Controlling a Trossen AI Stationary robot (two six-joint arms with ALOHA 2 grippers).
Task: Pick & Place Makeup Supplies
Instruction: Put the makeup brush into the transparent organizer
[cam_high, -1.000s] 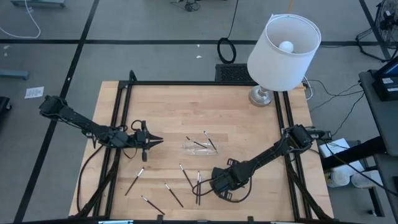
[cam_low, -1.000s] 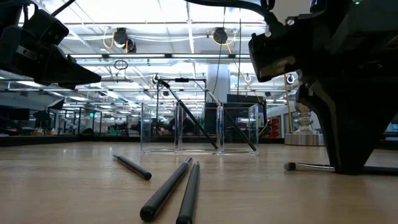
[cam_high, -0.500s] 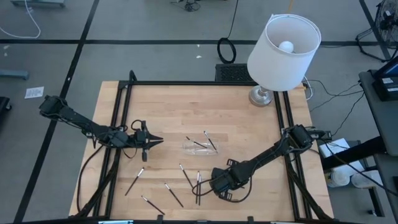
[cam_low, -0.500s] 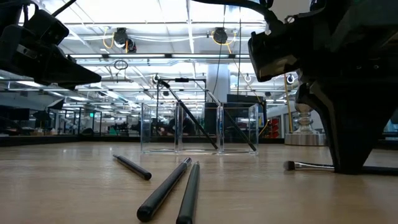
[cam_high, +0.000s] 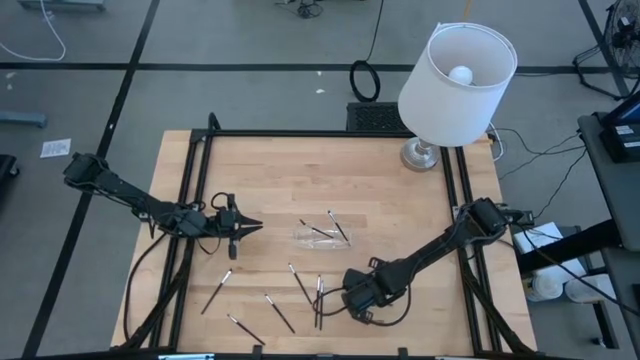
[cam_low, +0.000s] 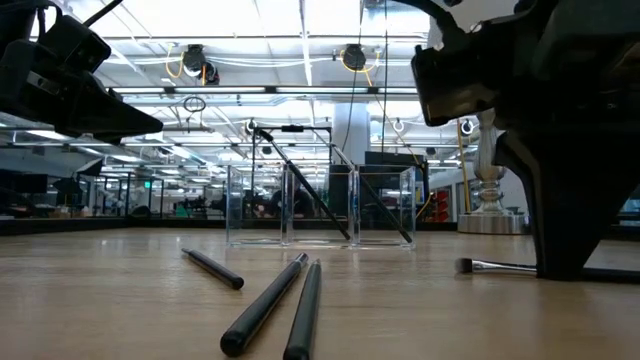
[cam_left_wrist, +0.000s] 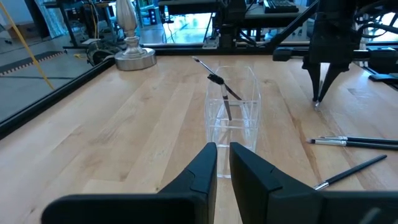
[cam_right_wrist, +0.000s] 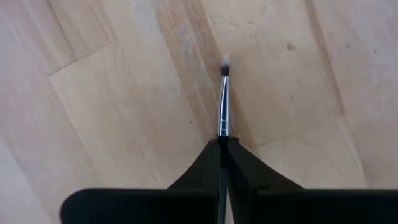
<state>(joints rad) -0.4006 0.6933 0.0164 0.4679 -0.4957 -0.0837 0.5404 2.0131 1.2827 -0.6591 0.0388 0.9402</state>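
Black fingers of our right end effector (cam_right_wrist: 222, 144) pinch a thin dark makeup brush with a silvery ferrule (cam_right_wrist: 223, 106), low on the pale wooden tabletop (cam_high: 400, 200) near its front edge. Beside it lie more dark brushes (cam_high: 300, 284); farther back stands a small clear plastic tray (cam_high: 322, 235). Our left end effector (cam_high: 257, 227) hovers left of the tray, fingers narrowly parted and empty.
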